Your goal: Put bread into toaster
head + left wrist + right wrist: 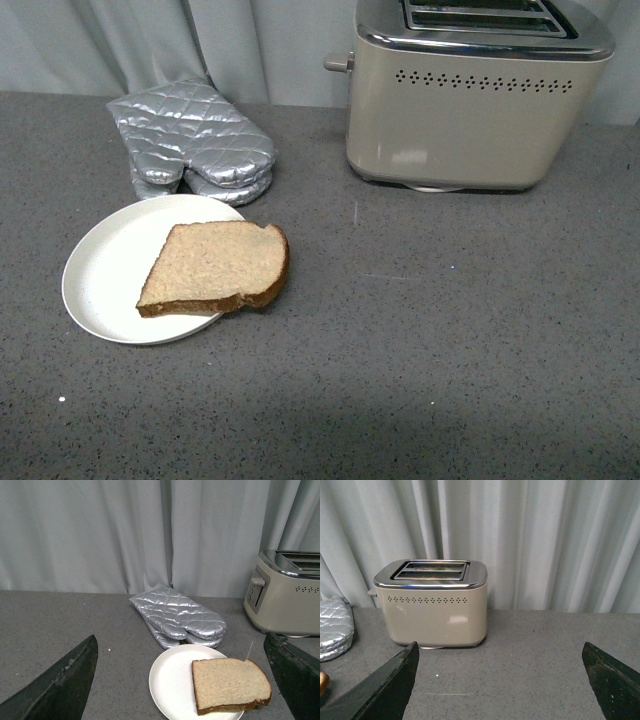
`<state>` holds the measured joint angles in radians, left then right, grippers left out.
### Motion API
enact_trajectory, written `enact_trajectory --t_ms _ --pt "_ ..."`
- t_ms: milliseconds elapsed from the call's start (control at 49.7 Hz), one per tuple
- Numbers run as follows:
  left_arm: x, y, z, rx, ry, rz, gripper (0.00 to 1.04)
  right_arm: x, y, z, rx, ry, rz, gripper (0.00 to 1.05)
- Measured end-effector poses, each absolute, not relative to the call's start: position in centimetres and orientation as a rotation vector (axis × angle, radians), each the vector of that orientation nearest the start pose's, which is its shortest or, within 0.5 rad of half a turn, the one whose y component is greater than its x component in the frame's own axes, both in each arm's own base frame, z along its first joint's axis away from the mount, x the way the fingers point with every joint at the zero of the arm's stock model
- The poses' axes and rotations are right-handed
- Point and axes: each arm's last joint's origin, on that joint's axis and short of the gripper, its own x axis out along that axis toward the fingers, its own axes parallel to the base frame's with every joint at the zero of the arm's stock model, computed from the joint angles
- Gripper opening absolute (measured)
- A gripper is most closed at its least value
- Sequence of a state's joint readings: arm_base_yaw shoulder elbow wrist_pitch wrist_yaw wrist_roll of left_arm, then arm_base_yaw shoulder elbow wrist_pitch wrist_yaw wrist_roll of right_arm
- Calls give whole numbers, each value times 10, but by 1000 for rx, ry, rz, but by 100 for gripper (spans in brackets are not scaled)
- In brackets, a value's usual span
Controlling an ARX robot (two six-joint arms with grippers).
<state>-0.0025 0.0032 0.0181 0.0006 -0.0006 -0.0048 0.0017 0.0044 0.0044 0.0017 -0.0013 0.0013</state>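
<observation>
A slice of light-brown bread [220,267] lies flat on a round white plate [105,270], its crust overhanging the plate's right rim. The cream-beige toaster [465,105] with a chrome top stands at the back right, both slots empty. Neither arm shows in the front view. My left gripper [185,680] is open, held back from the plate with the bread [230,684] ahead of its dark fingers [65,685], not touching it. My right gripper [500,680] is open over bare counter, the toaster [432,605] standing beyond it to one side.
Two silver quilted oven mitts [195,140] lie stacked behind the plate, left of the toaster. A grey curtain [240,45] hangs along the back of the grey speckled counter [420,350].
</observation>
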Motion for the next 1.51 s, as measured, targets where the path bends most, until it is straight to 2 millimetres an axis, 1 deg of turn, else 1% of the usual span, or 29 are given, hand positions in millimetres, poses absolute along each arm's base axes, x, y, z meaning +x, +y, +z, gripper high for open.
enact_trajectory --t_ms 623,664,704,744,845,1005,1046,1106,1126,1267,1347,1367,1508 --pt "97 0 169 -6 -12 3 98 98 0 165 1 -2 3 95" --pt "97 0 168 -50 75 73 98 98 0 165 1 -2 3 95" --pt "99 -1 167 -109 205 151 98 98 0 165 1 -2 3 95" --pt "101 -1 165 -132 282 200 98 98 0 165 1 -2 3 95" --pt "110 -1 160 -207 367 235 98 98 0 165 1 -2 3 95" --pt "134 -4 161 -227 398 188 98 98 0 165 1 -2 3 95" --pt "143 -4 160 -227 419 181 98 98 0 165 1 -2 3 95" --pt "164 -4 155 -214 460 169 98 98 0 165 1 -2 3 95" --pt "167 -4 154 -210 465 169 98 98 0 165 1 -2 3 95" --pt "200 0 137 -194 537 149 98 98 0 165 1 -2 3 95" --pt "225 3 120 -206 633 130 98 98 0 165 1 -2 3 95" --pt "236 3 111 -193 678 123 98 98 0 165 1 -2 3 95" --pt "261 3 91 -163 802 91 98 98 0 165 1 -2 3 95"
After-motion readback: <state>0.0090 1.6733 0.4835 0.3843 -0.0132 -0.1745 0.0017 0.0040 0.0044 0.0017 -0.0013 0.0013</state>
